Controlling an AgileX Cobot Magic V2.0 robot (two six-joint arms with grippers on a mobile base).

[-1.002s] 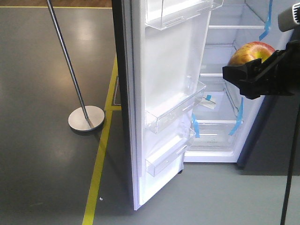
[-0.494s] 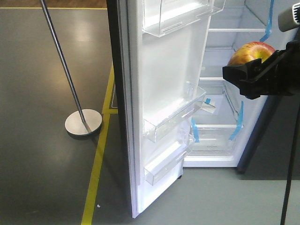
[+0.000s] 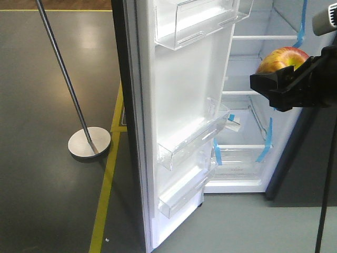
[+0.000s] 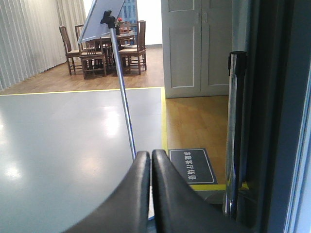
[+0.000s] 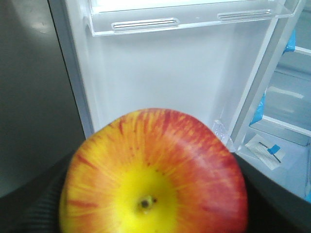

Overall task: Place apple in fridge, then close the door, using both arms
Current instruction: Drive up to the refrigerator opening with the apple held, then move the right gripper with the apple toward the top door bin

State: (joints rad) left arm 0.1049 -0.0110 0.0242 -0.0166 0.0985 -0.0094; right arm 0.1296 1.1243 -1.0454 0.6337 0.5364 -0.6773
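R end effector clamped on apple, up front of open fridge. L end effector fingers together. Risk: apple clips door bin going in, slips.

The grey floor is glossy and carries a yellow line. On it stand the round metal base of a pole and the open fridge. A white card lies on a lower shelf inside.
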